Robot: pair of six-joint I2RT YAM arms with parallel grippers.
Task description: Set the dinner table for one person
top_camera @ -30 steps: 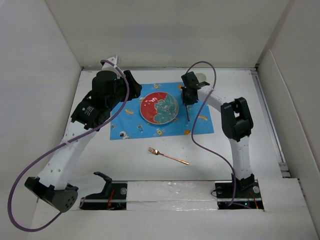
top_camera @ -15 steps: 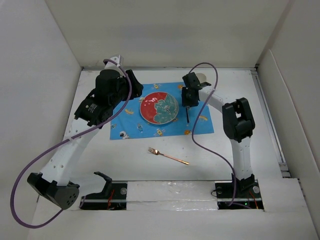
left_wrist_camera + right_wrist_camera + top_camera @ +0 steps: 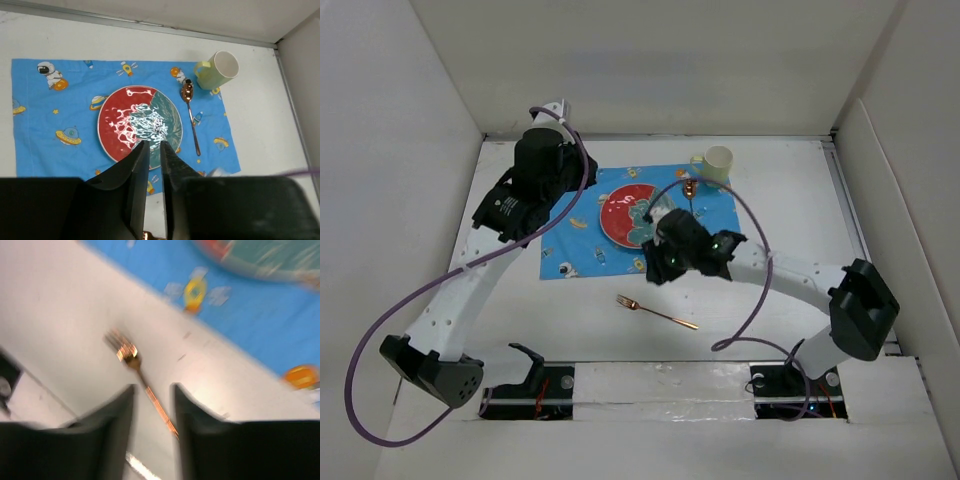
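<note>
On the white dinner table (image 3: 800, 200) lies a blue cartoon-print mat (image 3: 55, 115) with a red-and-teal plate (image 3: 140, 125) on it. A copper spoon (image 3: 190, 112) rests on the mat just right of the plate, and a pale yellow cup (image 3: 220, 70) stands at the mat's far right corner. A copper fork (image 3: 657, 312) lies on the bare table nearer the arms. My right gripper (image 3: 152, 390) hovers open above the fork (image 3: 131, 357), whose handle shows between the fingers. My left gripper (image 3: 153, 145) is shut on nothing, high over the plate's near edge.
White walls enclose the table on the left, back and right. A purple cable (image 3: 740, 300) loops from the right arm across the table near the fork. The left arm's cable (image 3: 380, 330) hangs at the left side. The arm bases (image 3: 660, 385) sit along the near edge.
The right gripper let go of the spoon, which now lies on the mat beside the plate, and swung toward the near edge over the fork. The left gripper closed.
</note>
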